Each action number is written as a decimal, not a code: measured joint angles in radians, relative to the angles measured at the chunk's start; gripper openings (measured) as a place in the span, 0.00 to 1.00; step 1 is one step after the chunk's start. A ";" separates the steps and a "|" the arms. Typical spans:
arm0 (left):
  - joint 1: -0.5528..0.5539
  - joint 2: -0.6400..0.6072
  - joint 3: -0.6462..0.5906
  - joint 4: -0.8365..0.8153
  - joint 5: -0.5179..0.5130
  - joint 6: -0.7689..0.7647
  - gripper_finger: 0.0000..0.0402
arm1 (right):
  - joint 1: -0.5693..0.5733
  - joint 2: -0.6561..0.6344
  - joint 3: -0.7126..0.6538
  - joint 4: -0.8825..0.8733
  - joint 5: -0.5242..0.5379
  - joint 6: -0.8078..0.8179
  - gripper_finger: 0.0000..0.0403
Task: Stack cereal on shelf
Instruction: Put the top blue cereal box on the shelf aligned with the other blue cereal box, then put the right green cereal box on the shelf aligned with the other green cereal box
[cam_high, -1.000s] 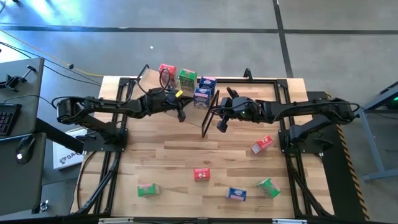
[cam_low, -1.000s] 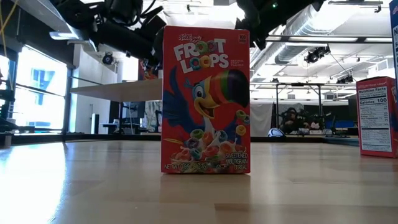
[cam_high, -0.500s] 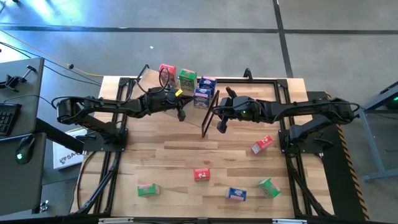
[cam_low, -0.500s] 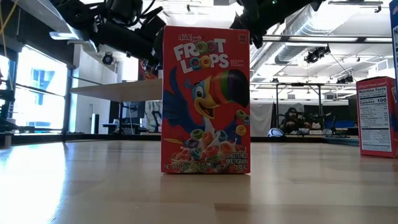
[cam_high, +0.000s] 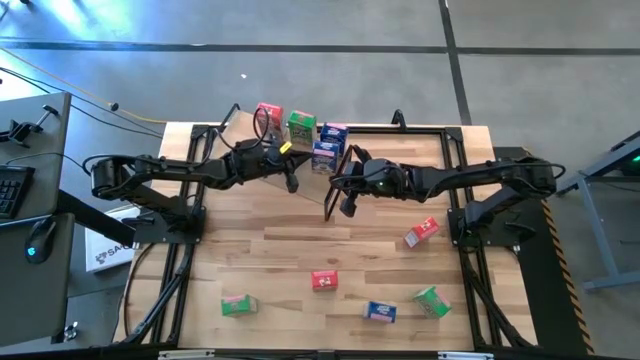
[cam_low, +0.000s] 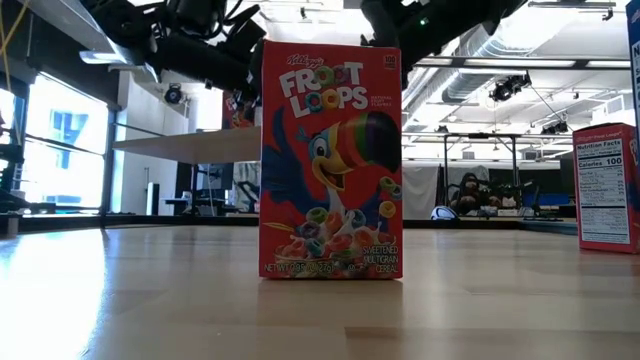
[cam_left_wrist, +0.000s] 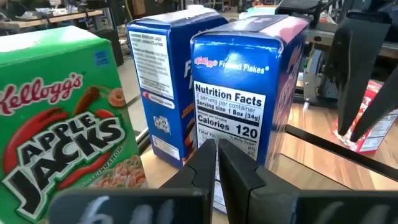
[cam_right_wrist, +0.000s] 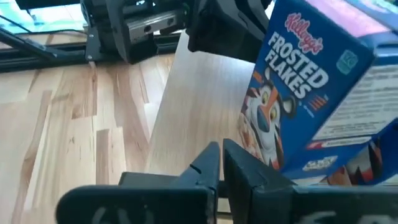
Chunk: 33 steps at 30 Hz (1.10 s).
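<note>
The plywood shelf (cam_high: 262, 158) sits tilted at the table's far middle, its black frame end (cam_high: 336, 186) toward the right. On it stand a red box (cam_high: 268, 112), a green box (cam_high: 301, 127) and two blue boxes (cam_high: 324, 155). My left gripper (cam_high: 291, 182) is shut over the shelf, its tips just short of the nearer blue box (cam_left_wrist: 249, 93), with the green box (cam_left_wrist: 62, 118) beside it. My right gripper (cam_high: 346, 203) is shut at the frame end, facing the blue box (cam_right_wrist: 305, 81) and the board (cam_right_wrist: 199, 99). My left gripper points its shut fingers (cam_left_wrist: 205, 165) level at the lower front of the blue box (cam_left_wrist: 231, 134) from the table's left. I cannot tell whether they touch it. My right gripper's shut fingers (cam_right_wrist: 208, 162) hang over the board near the blue box. I cannot tell whether they touch anything.
Loose boxes stand on the slatted table: red (cam_high: 421, 232), red (cam_high: 324, 280) (close up in the low view (cam_low: 331, 160)), green (cam_high: 238, 305), blue (cam_high: 379, 312), green (cam_high: 432, 301). Another red box (cam_low: 607, 185) shows at the low view's right. Black rails run along both table sides.
My right gripper has gone a little toward the table's left, closer to the shelf's black frame end and the blue boxes, and stays shut. The boxes and the shelf have not moved.
</note>
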 joint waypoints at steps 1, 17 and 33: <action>0.002 0.000 0.000 -0.001 0.001 0.000 0.03 | 0.000 0.000 0.000 0.003 0.000 0.000 0.02; 0.029 0.066 0.001 0.143 0.045 0.019 0.03 | 0.000 -0.003 0.000 0.033 0.000 -0.018 0.02; 0.033 -0.011 0.032 0.062 0.044 0.052 0.03 | 0.005 -0.004 0.000 0.033 0.019 -0.058 0.02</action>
